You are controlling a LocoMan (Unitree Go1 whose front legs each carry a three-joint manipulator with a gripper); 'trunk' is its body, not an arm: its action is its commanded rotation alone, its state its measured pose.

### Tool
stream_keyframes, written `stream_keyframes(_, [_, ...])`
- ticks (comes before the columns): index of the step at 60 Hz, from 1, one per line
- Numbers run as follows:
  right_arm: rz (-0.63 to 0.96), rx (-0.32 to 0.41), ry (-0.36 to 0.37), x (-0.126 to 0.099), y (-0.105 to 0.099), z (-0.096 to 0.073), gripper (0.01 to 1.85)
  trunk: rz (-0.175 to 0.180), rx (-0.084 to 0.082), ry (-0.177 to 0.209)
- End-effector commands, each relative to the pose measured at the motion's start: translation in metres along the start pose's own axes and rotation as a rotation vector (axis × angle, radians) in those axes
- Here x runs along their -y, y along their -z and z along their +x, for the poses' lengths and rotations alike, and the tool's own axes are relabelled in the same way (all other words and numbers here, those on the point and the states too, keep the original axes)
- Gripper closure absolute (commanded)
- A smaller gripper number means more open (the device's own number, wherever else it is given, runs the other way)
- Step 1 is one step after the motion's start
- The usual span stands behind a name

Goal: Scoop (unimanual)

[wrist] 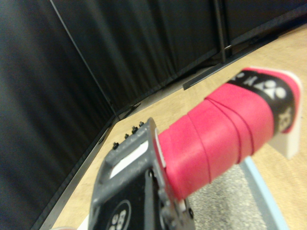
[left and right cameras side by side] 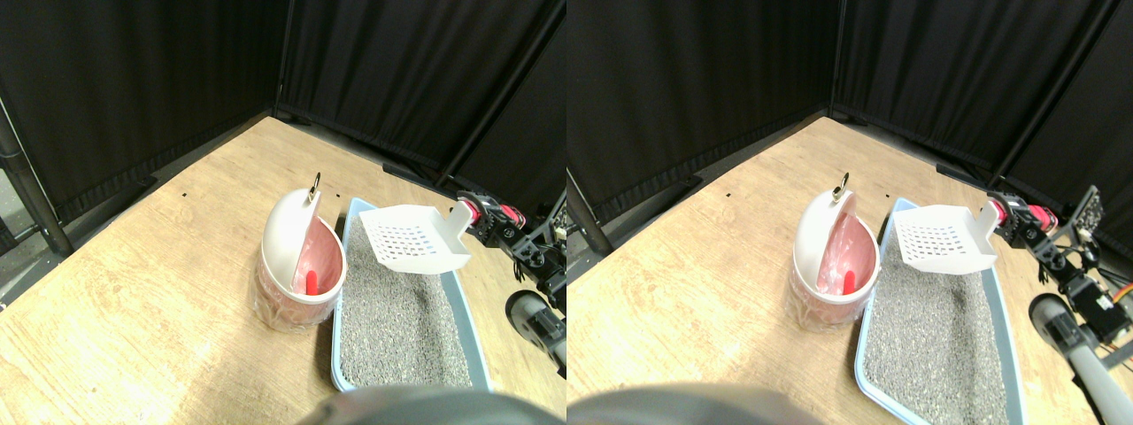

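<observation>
One white scoop [left and right cameras side by side: 412,237] above litter tray [left and right cameras side by side: 347,232], red-wrapped handle [wrist: 218,139] clamped in right fingers [wrist: 156,143].

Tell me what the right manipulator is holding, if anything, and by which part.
The right pincer holds the white slotted scoop by its pink-wrapped handle, raised above the litter tray.

Scoop [left and right cameras side by side: 413,239]: white matt plastic, slotted; handle [wrist: 225,139] wrapped in pink grip tape, ridged. Tray [left and right cameras side by side: 339,354]: pale blue smooth plastic w/ coarse grey litter [left and right cameras side by side: 398,323]. Bin [left and right cameras side by side: 296,257]: glossy white plastic, crinkly film liner. Floor [left and right cameras side by side: 159,292]: matt wood-grain. Curtains [left and right cameras side by side: 133,80]: black cloth.
</observation>
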Motion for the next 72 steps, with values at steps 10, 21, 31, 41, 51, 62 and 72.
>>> stream_keyframes(10, [0.104, 0.136, 0.022, 0.019, -0.001, -0.012, 1.81, 0.023, -0.008, 0.047])
stream_keyframes(21, [0.145, 0.182, 0.063, 0.038, 0.007, -0.023, 1.81, 0.044, -0.012, 0.092])
stream_keyframes(31, [0.176, 0.205, 0.109, 0.052, 0.017, -0.034, 1.81, 0.062, -0.019, 0.130])
stream_keyframes(41, [0.199, 0.254, 0.103, 0.065, 0.029, -0.042, 1.81, 0.075, -0.021, 0.166])
stream_keyframes(51, [0.227, 0.261, 0.140, 0.072, 0.043, -0.049, 1.81, 0.085, -0.026, 0.188])
stream_keyframes(62, [0.264, 0.224, 0.193, 0.077, 0.062, -0.051, 1.81, 0.093, -0.032, 0.201])
stream_keyframes(72, [0.300, 0.205, 0.200, 0.076, 0.074, -0.053, 1.81, 0.097, -0.036, 0.205])
